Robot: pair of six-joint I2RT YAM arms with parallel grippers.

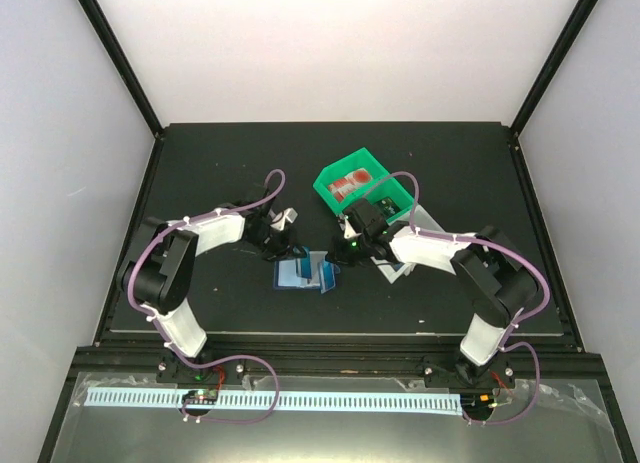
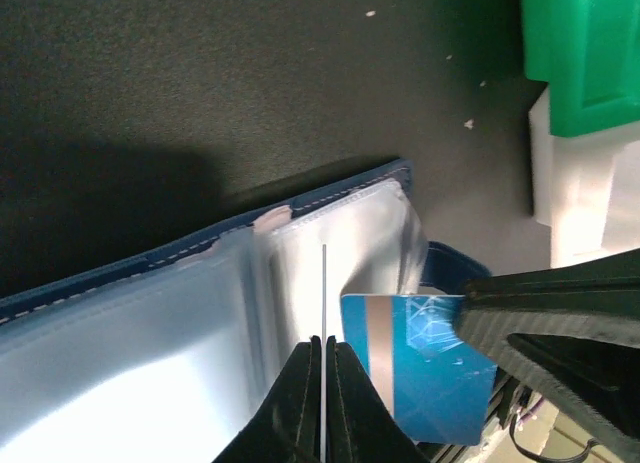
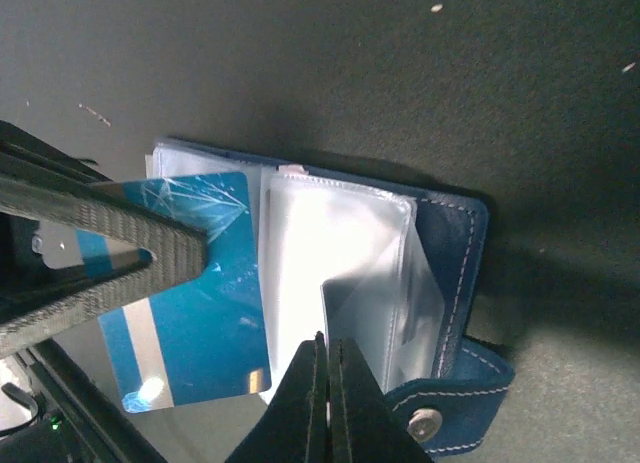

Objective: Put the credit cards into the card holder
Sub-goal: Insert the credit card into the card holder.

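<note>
The card holder point(image 1: 305, 275) lies open on the black table, its navy cover point(image 3: 450, 253) and clear sleeves facing up. Two blue credit cards stand on edge over its sleeves, one held in each of my two grippers. My left gripper point(image 1: 288, 251) point(image 2: 323, 341) is shut on one blue card, seen edge-on in its own view. My right gripper point(image 1: 347, 251) point(image 3: 325, 341) is shut on the other blue card, also seen edge-on in its own view. In each wrist view, a finger of the other gripper overlaps its card's patterned end.
A green bin point(image 1: 325, 188) point(image 2: 585, 53) stands behind the right gripper with a red-and-white card point(image 1: 348, 181) inside. A white bin point(image 1: 428, 220) point(image 2: 580, 193) sits beside it. The holder's snap tab point(image 3: 440, 418) sticks out toward the right gripper.
</note>
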